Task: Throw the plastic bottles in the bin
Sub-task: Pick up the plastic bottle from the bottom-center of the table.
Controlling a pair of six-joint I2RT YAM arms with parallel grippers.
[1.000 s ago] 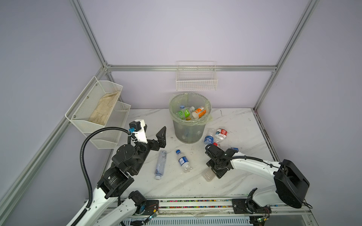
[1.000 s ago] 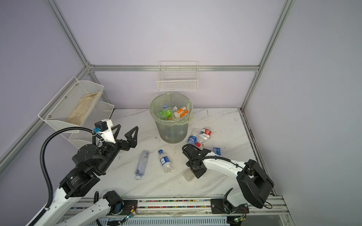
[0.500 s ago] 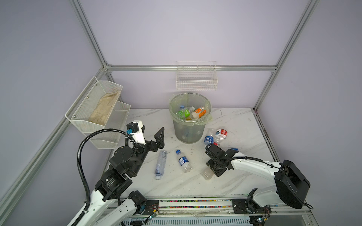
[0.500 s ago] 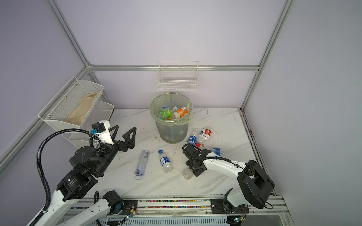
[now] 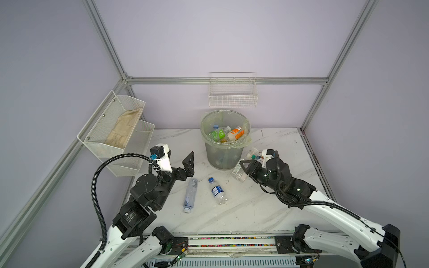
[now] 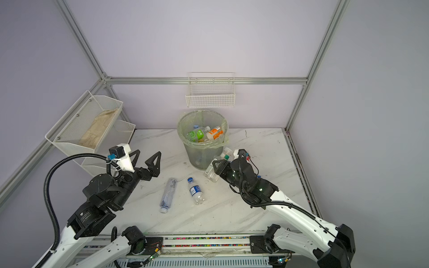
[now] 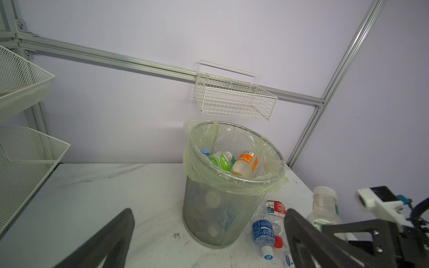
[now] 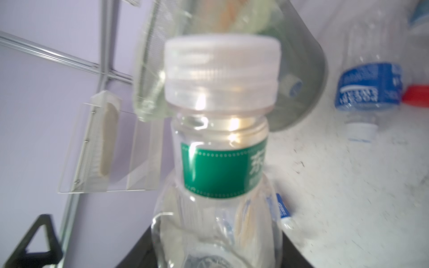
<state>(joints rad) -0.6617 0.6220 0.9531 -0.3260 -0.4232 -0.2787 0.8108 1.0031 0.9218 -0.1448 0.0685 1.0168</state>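
The right gripper [image 5: 243, 168] is closed partway around the body of a white-capped bottle [image 8: 220, 174], a clear one with a green band at its neck. Dark fingers press on either side of its lower half in the right wrist view. The bottle is held nearly level, with its cap pointing to the back right and below the rim. It is just beside the wall of the bin [image 5: 218, 160], on the right arm's side. Its base is clear of the table [image 5: 267, 208].

The left gripper [image 6: 148, 154] is spread wide and holds nothing. It hangs above the tabletop on the other side of the bin, well apart from it.

Inside the bin, on top of the pile, lie an orange-labelled bottle [image 5: 236, 133] and a green-labelled bottle [image 5: 217, 134]. On the table between the arms lie a crushed clear bottle [image 5: 190, 196] and, just beside it, a blue-capped bottle [image 5: 217, 191]. By the bin's foot lie a Pocari Sweat bottle [image 7: 263, 232] and a red-labelled bottle [image 7: 275, 207].
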